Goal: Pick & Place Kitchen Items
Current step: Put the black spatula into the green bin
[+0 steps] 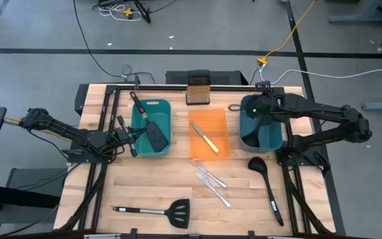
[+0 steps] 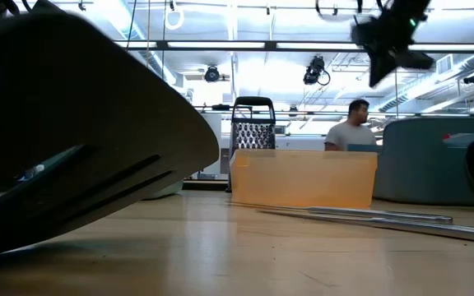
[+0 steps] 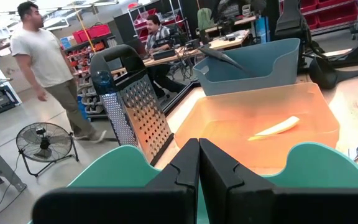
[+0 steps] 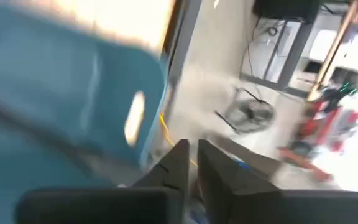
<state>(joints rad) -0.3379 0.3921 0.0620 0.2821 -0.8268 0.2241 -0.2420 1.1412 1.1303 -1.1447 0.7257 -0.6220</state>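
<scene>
The left tool (image 1: 126, 135) is raised above the left edge of the left bin (image 1: 142, 150). Its two fingers (image 3: 185, 171) are pressed together and hold nothing. The left arm is raised over the left side of the counter (image 1: 151, 192).

The right tool (image 1: 252, 108) is up over the far end of the right bin (image 1: 275, 141). In its own view its fingers (image 4: 178, 163) are almost together, with a thin gap, and nothing can be seen between them. That view is blurry, so how tight they are cannot be told for sure.

One spatula (image 1: 150, 126) lies in the left bin, its flat head near the front and its handle sticking up over the far rim. The other spatula (image 1: 158, 211) lies flat on the counter near the front, left of the middle, with its head pointing right.

The small yellow knife (image 1: 207, 141) lies slanted in the orange tray (image 1: 199, 119), which sits between the two bins. Two silver knives (image 1: 212, 181) lie side by side on the counter just in front of the tray.

One ladle (image 1: 265, 184) lies on the counter in front of the right bin, its bowl near the bin and its handle running toward the front edge.

A grater (image 1: 198, 89) stands at the back of the counter, behind the tray.

Two people (image 3: 48, 68) are in the room behind the counter.
</scene>
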